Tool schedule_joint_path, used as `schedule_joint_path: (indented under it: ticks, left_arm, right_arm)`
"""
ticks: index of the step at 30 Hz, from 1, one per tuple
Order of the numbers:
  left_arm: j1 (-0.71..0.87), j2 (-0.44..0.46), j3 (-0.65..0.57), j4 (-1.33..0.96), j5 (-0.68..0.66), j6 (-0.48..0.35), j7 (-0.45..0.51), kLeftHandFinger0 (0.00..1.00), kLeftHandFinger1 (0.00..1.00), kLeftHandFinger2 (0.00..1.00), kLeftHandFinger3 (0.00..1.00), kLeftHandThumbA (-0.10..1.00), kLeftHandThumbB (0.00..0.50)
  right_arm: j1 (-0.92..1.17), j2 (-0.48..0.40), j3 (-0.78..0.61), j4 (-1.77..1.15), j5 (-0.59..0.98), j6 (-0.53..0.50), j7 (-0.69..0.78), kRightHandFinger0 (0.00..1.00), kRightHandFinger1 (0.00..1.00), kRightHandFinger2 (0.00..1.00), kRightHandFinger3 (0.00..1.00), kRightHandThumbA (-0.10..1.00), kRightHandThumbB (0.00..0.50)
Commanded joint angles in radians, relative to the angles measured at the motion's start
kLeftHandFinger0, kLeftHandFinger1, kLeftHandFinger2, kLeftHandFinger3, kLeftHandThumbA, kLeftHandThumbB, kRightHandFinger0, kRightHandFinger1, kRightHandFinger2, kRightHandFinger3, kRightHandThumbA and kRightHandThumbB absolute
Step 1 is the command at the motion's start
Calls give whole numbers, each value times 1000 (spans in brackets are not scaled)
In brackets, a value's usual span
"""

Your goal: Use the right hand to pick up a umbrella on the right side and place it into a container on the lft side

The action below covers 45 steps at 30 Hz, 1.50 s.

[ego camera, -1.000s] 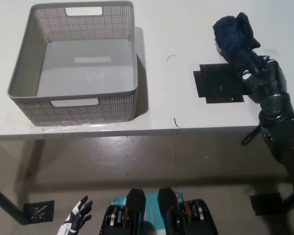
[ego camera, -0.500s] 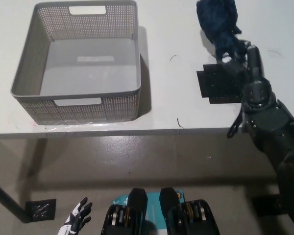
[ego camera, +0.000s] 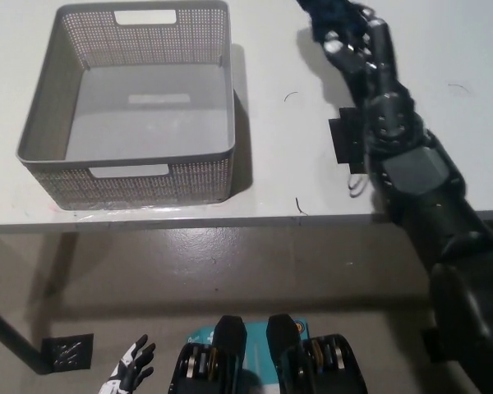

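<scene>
A dark navy folded umbrella [ego camera: 327, 11] shows at the top edge of the head view, mostly cut off by the frame. My black right hand [ego camera: 353, 41] is shut on it and holds it above the white table [ego camera: 271, 164], right of the basket. The grey perforated basket [ego camera: 41, 123] stands on the table's left part and holds nothing. My white left hand [ego camera: 130, 373] hangs low at the bottom left, below the table, fingers apart.
A black square mat [ego camera: 343, 139] lies on the table, partly under my right forearm. The table's front edge runs across the middle of the view, with grey floor below it. A small black patch [ego camera: 64, 353] lies on the floor at lower left.
My right arm has lifted the umbrella off the black mat and carried it up and leftward, toward the top edge of the view. The left hand has stayed low.
</scene>
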State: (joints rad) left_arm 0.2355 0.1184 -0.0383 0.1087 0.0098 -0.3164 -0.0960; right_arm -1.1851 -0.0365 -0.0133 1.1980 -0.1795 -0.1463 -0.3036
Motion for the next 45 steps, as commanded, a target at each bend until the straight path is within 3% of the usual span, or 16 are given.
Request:
schedule_joint_path:
  ticks: [1, 3, 4, 9, 25, 30, 34, 36, 37, 38, 39, 40, 41, 42, 43, 45]
  left_arm:
    - [18, 16, -8, -10, 4, -22, -17, 1000, 1000, 1000, 1000, 1000, 128]
    - [20, 17, -10, -9, 13, -29, -13, 1000, 1000, 1000, 1000, 1000, 125]
    - [23, 16, -9, -10, 14, -27, -10, 1000, 1000, 1000, 1000, 1000, 138]
    - [26, 15, -15, -7, 1, -17, -21, 1000, 1000, 1000, 1000, 1000, 190]
    - [23, 12, -69, -6, -30, -12, -66, 1000, 1000, 1000, 1000, 1000, 125]
    - [23, 9, -81, -16, -11, -17, -68, 1000, 1000, 1000, 1000, 1000, 124]
    - [18, 2, -93, -7, -1, -27, -67, 1000, 1000, 1000, 1000, 1000, 137]
    - [13, 2, -100, -6, -1, -27, -71, 1000, 1000, 1000, 1000, 1000, 139]
    - [11, 6, -103, -9, -11, -24, -81, 1000, 1000, 1000, 1000, 1000, 140]
    - [9, 8, -105, -14, -11, -16, -82, 1000, 1000, 1000, 1000, 1000, 146]
    - [11, 9, -107, -30, -13, 1, -84, 1000, 1000, 1000, 1000, 1000, 148]
    - [9, 9, -109, -32, -11, 3, -84, 1000, 1000, 1000, 1000, 1000, 148]
    - [10, 13, -110, -40, -9, 9, -86, 1000, 1000, 1000, 1000, 1000, 148]
    - [10, 15, -112, -48, -7, 16, -87, 1000, 1000, 1000, 1000, 1000, 155]
    - [7, 20, -112, -50, -15, 17, -95, 1000, 1000, 1000, 1000, 1000, 166]
    - [4, 24, -114, -59, -21, 27, -103, 1000, 1000, 1000, 1000, 1000, 167]
  right_arm:
    - [-114, 49, 27, -82, -2, -15, -4, 2, 230, 689, 797, -100, 162]
    - [-124, 72, 41, -90, -9, -4, -2, 0, 288, 816, 858, -100, 149]
    - [-130, 88, 49, -93, -11, -7, -1, 0, 334, 821, 867, -100, 151]
    - [-154, 141, 71, -97, -10, -6, -8, 0, 378, 807, 853, -100, 153]
    - [-267, 255, 238, 6, -113, -15, -40, 0, 348, 717, 790, -100, 152]
    - [-298, 265, 279, 34, -131, -26, -40, 0, 366, 769, 796, -100, 184]
    - [-310, 272, 310, 51, -156, 5, -48, 0, 357, 815, 774, -100, 152]
    - [-311, 273, 324, 62, -164, 1, -49, 3, 357, 793, 763, -100, 174]
    - [-312, 277, 339, 76, -177, -8, -60, 0, 294, 714, 700, -100, 200]
    - [-312, 274, 342, 79, -179, 0, -59, 13, 304, 754, 778, -100, 241]
    - [-324, 276, 353, 95, -181, 68, -2, 376, 644, 1000, 1000, 166, 277]
    - [-324, 274, 353, 95, -181, 74, 4, 359, 609, 923, 1000, 175, 281]
    - [-329, 267, 360, 100, -175, 113, 83, 704, 976, 1000, 1000, 426, 344]
    - [-334, 259, 370, 107, -172, 170, 172, 1000, 1000, 1000, 1000, 640, 410]
    - [-331, 252, 380, 106, -177, 214, 215, 1000, 1000, 1000, 1000, 778, 456]
    - [-324, 237, 389, 90, -178, 261, 260, 1000, 1000, 1000, 1000, 841, 475]
